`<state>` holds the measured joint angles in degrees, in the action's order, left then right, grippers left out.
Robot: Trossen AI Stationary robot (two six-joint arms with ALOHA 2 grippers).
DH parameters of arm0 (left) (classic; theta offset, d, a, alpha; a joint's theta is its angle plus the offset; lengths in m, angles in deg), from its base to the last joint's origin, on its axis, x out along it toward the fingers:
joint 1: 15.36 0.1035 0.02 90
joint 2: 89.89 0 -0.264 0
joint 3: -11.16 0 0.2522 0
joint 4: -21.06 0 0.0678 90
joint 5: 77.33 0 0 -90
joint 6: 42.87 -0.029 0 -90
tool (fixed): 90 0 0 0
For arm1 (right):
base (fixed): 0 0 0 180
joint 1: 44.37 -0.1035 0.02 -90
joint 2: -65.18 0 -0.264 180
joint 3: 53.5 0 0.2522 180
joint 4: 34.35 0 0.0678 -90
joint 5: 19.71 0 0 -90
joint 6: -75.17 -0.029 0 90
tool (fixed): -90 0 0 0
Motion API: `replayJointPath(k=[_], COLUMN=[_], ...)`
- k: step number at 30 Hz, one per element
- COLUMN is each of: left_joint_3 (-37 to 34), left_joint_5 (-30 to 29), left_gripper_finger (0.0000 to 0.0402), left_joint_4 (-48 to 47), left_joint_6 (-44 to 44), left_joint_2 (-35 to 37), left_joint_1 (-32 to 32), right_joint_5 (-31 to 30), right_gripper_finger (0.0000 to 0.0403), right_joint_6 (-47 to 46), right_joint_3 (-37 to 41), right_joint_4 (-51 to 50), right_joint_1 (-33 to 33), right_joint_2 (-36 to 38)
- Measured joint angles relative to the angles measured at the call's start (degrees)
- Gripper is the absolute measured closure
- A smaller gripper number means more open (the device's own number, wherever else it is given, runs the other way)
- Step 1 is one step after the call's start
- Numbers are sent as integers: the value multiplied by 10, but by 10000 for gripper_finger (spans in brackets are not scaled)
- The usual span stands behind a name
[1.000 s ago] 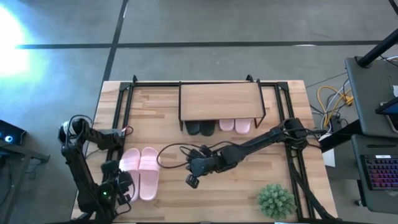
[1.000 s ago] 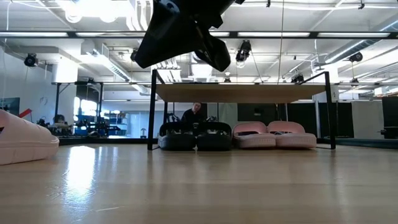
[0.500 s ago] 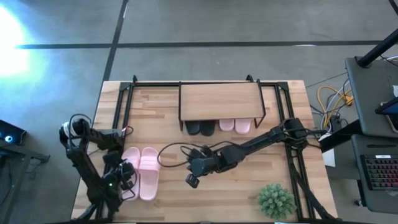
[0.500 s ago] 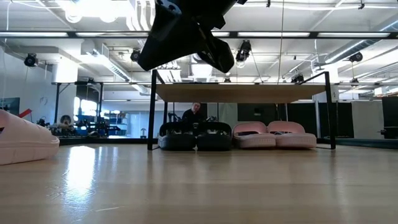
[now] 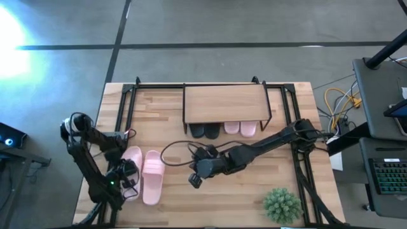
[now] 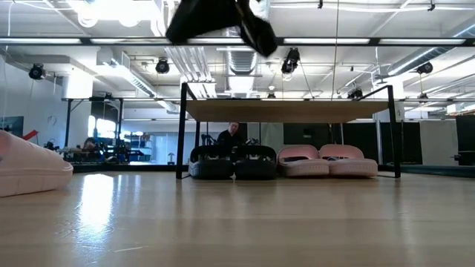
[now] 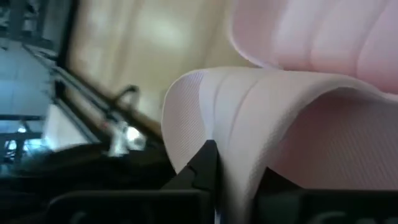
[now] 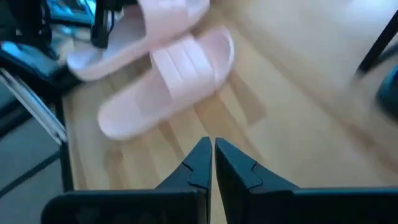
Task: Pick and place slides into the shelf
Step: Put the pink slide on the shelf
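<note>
Two light pink slides lie side by side at the table's left. My left gripper (image 5: 128,177) is shut on the left slide (image 5: 132,160), beside the other slide (image 5: 152,178). My right gripper (image 5: 196,180) hangs shut and empty above mid-table, right of them, and shows at the top of the low view (image 6: 219,18). The shelf (image 5: 226,102) stands at the far edge. Under it a black pair (image 5: 205,131) and a pink pair (image 5: 240,128) rest on their soles. My left gripper pinches the left pink slide's wide strap (image 7: 239,118) at its edge between the two fingers (image 7: 204,163). The fingers come from the table's near side, slanting down. The slide's sole (image 6: 30,185) lies on the table.
A spiky green plant (image 5: 282,205) stands at the near right corner. Black frame rails (image 5: 124,108) run along the table's left, right and far sides. Bare wood lies between the pink slides and the shelf.
My left gripper has moved from the near edge toward the far edge and down onto the left pink slide, and now has its strap. That slide has shifted a little toward the far left. My right gripper has risen slightly.
</note>
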<state>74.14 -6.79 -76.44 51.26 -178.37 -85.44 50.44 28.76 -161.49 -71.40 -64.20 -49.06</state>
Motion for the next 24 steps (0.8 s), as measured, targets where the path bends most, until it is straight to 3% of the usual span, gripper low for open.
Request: replayJointPath(k=[4,9,18,24], left_joint_3=[68,151,249,297], left_joint_5=[-67,-225,-336,-355], left_gripper_finger=[400,400,401,401], left_joint_4=[-62,-64,-23,211], left_joint_6=[0,-53,-421,-717], left_joint_2=[65,123,93,81], left_joint_1=[12,51,273,415], right_joint_5=[-49,-142,-252,-325], right_gripper_finger=[390,390,390,390], right_joint_6=[28,67,103,94], right_joint_3=[-13,-13,-10,-9], right_joint_4=[2,-3,-64,-102], right_joint_1=[-2,-11,-28,-58], right_joint_2=[38,106,174,208])
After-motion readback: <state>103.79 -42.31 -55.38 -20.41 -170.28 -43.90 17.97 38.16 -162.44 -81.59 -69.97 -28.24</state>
